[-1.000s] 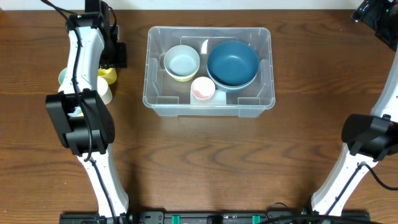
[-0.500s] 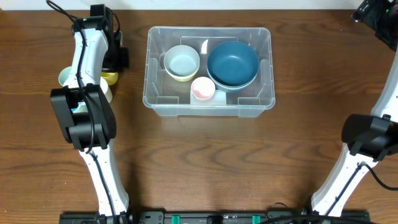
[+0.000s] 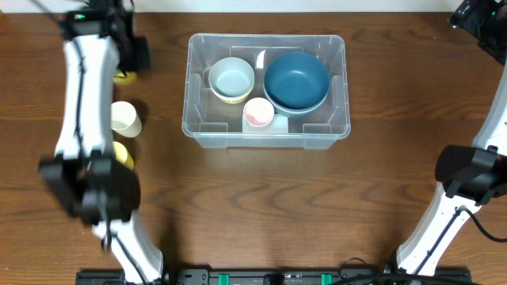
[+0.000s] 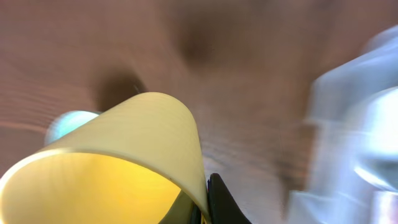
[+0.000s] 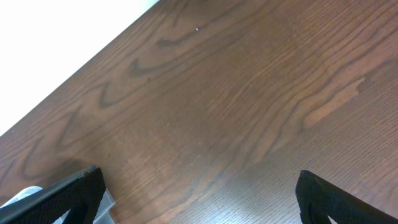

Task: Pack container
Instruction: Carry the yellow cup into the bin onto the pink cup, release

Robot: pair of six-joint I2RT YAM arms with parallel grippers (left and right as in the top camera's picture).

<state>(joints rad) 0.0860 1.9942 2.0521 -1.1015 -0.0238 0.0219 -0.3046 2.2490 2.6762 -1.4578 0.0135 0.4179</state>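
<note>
Left gripper (image 3: 131, 65), seen from overhead, sits at 10 o'clock from the container (image 3: 238, 136), clenched on a yellow cup (image 3: 123, 77); its arm is blurred. The container lies mid-table, holding a cream bowl (image 3: 231, 81) at its 9 o'clock, a dark blue bowl (image 3: 296, 79) at 3 and a pink cup (image 3: 258, 113) at 6. Outside it, a cream cup (image 3: 125, 119) stands at 9 o'clock and a yellow object (image 3: 120, 153) at 8. Right gripper (image 3: 475, 20) is at the 2 o'clock corner, well apart.

Left wrist: dark fingers (image 4: 217, 199) pinch the yellow cup's wall. A pale blue object (image 4: 68, 124) shows at 9 o'clock and the blurred container at 3.

Right wrist: the fingers are splayed wide over the bare wooden table (image 5: 217, 93), with nothing between them.
</note>
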